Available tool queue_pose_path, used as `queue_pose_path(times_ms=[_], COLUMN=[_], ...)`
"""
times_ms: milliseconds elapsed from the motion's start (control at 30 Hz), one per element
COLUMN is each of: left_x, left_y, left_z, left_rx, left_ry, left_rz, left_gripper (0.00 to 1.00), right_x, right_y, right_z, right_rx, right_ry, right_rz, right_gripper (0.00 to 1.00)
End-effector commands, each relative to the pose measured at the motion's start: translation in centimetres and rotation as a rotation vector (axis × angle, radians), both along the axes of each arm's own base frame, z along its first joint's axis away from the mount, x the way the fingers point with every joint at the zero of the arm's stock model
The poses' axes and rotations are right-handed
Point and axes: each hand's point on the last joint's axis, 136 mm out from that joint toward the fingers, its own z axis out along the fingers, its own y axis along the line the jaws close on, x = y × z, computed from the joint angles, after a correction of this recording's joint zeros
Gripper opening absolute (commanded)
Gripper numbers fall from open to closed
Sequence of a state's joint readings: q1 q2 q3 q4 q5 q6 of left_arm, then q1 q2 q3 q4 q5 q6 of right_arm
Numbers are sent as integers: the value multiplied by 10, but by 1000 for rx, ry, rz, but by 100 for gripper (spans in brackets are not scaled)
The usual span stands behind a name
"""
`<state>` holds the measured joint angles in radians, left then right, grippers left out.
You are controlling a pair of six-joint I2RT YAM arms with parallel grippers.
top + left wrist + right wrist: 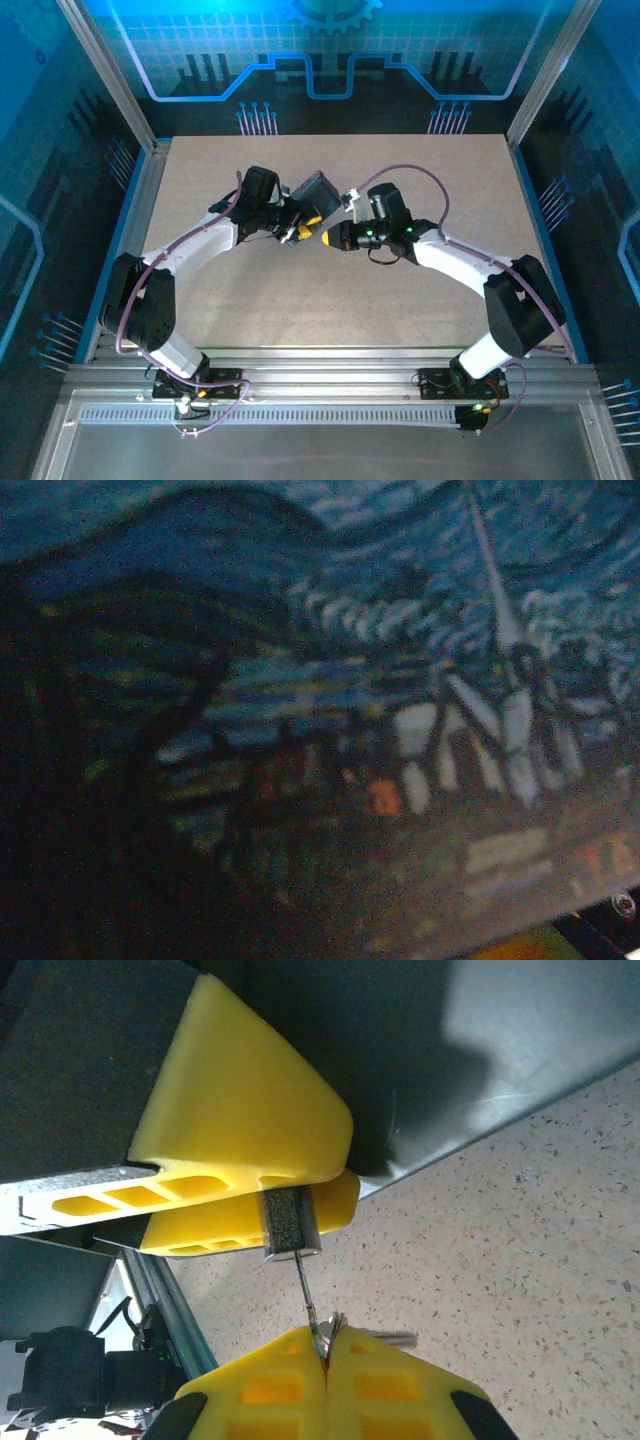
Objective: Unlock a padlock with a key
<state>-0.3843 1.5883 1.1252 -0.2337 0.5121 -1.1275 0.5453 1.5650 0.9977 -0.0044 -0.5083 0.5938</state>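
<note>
arms (190, 245): white links, black joints | cables (430, 180): purple | fingers (250, 1100): yellow, ribbed | LEDs (368, 236): green

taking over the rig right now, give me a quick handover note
Left gripper: shut on the padlock, held off the table, with the tin close behind it.
Right gripper: shut on the key, pointed straight at the padlock.
Done: both things are gripped and the key's tip meets the padlock's end. I cannot tell how far in it sits.
Left: seat the key fully if it isn't, turn it, and free the shackle. The shackle is hidden, so check it before assuming the padlock is locked or open.
</note>
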Motion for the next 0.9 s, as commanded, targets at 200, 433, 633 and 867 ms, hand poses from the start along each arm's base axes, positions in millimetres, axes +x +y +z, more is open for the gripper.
queue_pose_path(times_ms=[200,433,633,867], left_x=[-30,-25,-13,-9], left_y=[-39,-29,-3,1], left_z=[22,15,12,14], left_rx=[-114,-95,-74,-70], left_ry=[18,29,24,15], left_rz=[-130,-77,8,22], left_gripper=[0,0,0,0], right_x=[24,28,13,0], right_y=[42,43,7,-20], right_z=[66,78,52,42], right_rx=[142,140,68,83], right_ry=[-192,-219,-185,-144], right_rz=[42,27,27,24], right_gripper=[0,15,36,35])
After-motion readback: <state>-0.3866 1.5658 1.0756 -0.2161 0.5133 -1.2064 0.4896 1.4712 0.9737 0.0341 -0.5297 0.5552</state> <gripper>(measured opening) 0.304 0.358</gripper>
